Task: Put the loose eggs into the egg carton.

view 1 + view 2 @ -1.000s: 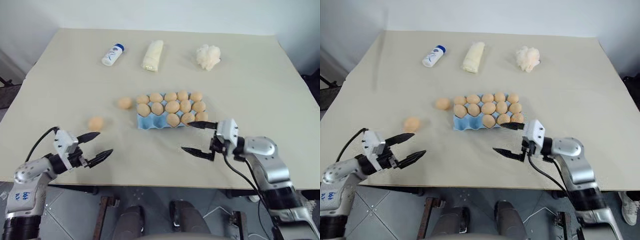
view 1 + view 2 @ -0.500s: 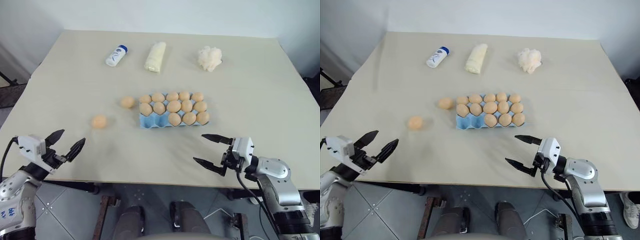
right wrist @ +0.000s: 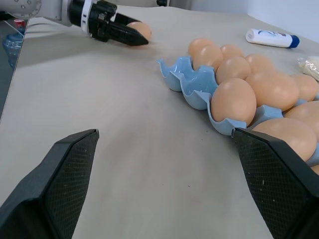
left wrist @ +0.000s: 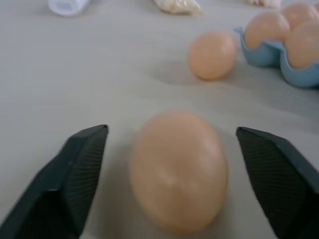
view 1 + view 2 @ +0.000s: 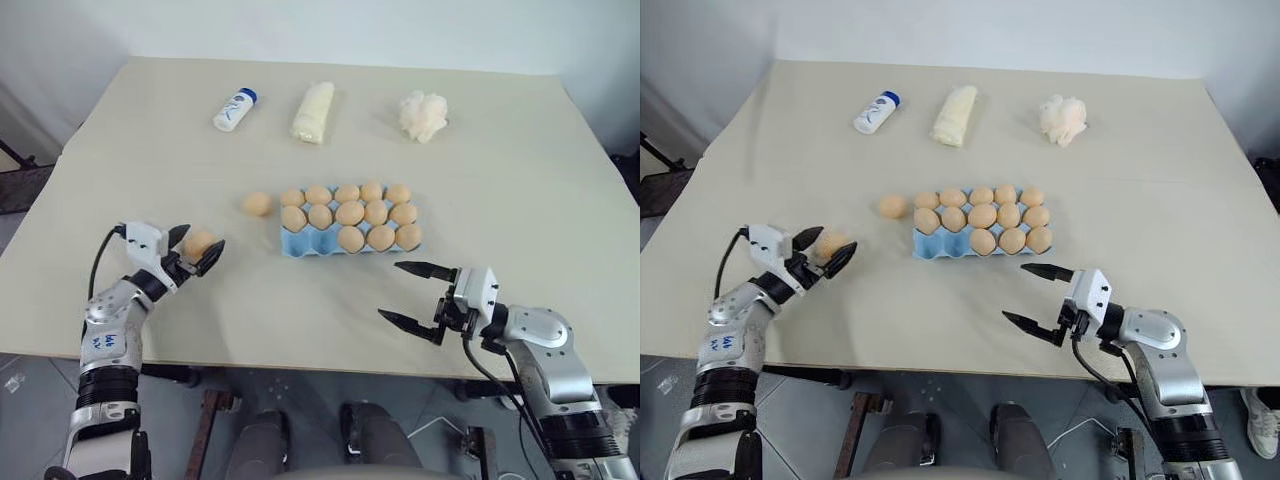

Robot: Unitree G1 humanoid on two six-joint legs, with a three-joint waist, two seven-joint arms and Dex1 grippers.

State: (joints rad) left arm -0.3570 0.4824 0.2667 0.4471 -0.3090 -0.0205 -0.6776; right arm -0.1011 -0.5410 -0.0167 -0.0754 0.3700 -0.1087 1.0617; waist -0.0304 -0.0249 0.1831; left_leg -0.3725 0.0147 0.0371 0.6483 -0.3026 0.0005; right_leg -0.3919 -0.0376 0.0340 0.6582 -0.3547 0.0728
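One loose egg (image 5: 198, 242) lies on the table at the left, between the two fingers of my left gripper (image 5: 196, 247). The left wrist view shows this egg (image 4: 179, 169) with a gap to each finger, so the gripper is open around it. A second loose egg (image 5: 257, 204) lies just left of the egg carton (image 5: 300, 245). The light-blue carton holds several eggs, and its two front-left cups are bare. My right gripper (image 5: 390, 290) hovers open in front of the carton's right end with nothing in it.
Along the far side of the table lie a white bottle with a blue cap (image 5: 232, 110), a pale cream roll (image 5: 311, 112) and a white fluffy clump (image 5: 422, 114). The table's near edge runs just behind both grippers.
My left gripper has moved forward from the table's near edge to straddle the left loose egg, and its fingers are still wide open. The right gripper has stayed about where it was.
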